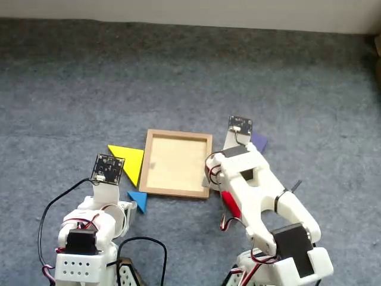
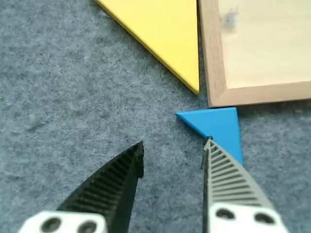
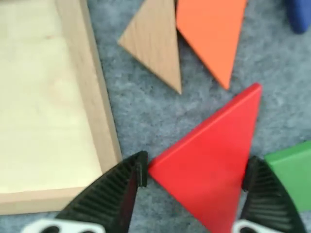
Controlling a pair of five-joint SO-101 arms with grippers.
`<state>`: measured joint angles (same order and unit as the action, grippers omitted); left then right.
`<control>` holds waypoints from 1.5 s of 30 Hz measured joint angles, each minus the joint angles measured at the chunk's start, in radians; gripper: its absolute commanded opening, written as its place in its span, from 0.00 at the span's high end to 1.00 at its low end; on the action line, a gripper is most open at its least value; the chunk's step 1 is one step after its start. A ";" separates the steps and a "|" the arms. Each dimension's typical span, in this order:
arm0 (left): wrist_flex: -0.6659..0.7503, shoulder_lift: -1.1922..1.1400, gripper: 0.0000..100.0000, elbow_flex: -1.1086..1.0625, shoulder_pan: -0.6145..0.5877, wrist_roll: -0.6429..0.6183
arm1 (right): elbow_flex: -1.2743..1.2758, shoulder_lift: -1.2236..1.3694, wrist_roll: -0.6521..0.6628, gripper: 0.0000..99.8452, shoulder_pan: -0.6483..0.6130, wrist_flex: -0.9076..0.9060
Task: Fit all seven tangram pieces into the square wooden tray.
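nearest the arms, the left claw (image 2: 174, 145) hangs low over the grey felt desk (image 1: 71, 89). its jaws are apart and hold nothing. one tip sits at the slanted edge of the small blue triangle (image 2: 218, 125). that piece lies flat against the near corner of the wooden tray (image 2: 211, 53), with no strip of felt between them.

on the tray's other side the right claw (image 3: 196, 170) is spread wide astride the red triangle (image 3: 214, 145), one tip at its corner and the other by its far edge. i cannot tell whether either tip presses yet, and the piece looks flat on the desk. a green piece (image 3: 291, 174) lies just beside that outer finger, so there is little slack there.

progress, as i judge it, is nil. the tray floor is bare wood and all seven pieces lie outside it, so everything is left to do. the red triangle seems to be the one in hand.

further out, the yellow triangle (image 2: 163, 29) runs one edge close along the tray's rim, leaving scant finger room on that side. beyond the red one, a wood-coloured triangle (image 3: 153, 46) and an orange piece (image 3: 211, 34) lie nearly edge to edge. a dark blue piece (image 1: 259, 142) sits farthest off.

the raised rim is what each piece must clear. open felt lies wide beyond the tray for swinging pieces round.
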<state>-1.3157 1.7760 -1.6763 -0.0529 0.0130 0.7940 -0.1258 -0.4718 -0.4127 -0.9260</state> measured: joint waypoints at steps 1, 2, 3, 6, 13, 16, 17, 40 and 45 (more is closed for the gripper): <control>0.000 0.000 0.80 0.000 0.000 0.000 | 0.000 0.000 0.000 0.69 0.000 0.000; 0.000 0.000 0.80 0.000 0.000 0.000 | 0.000 0.000 0.000 0.69 0.000 0.000; 0.000 0.000 0.80 0.000 0.000 0.000 | 0.000 0.000 0.000 0.69 0.000 0.000; 0.000 0.000 0.80 0.000 0.000 0.000 | 0.000 0.000 0.000 0.69 0.000 0.000; 0.000 0.000 0.80 0.000 0.000 0.000 | 0.000 0.000 0.000 0.69 0.000 0.000; 0.000 0.000 0.80 0.000 0.000 0.000 | 0.000 0.000 0.000 0.69 0.000 0.000; 0.000 0.000 0.80 0.000 0.000 0.000 | 0.000 0.000 0.000 0.69 0.000 0.000; 0.000 0.000 0.80 0.000 0.000 0.000 | 0.014 -0.003 0.123 0.89 0.015 -0.005; 0.000 0.000 0.80 0.000 0.000 0.000 | 0.015 -0.040 0.126 0.89 0.012 -0.049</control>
<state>-1.3157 1.7760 -1.6763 -0.0529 0.0130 0.8094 -0.1657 -0.3460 -0.4005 -0.9751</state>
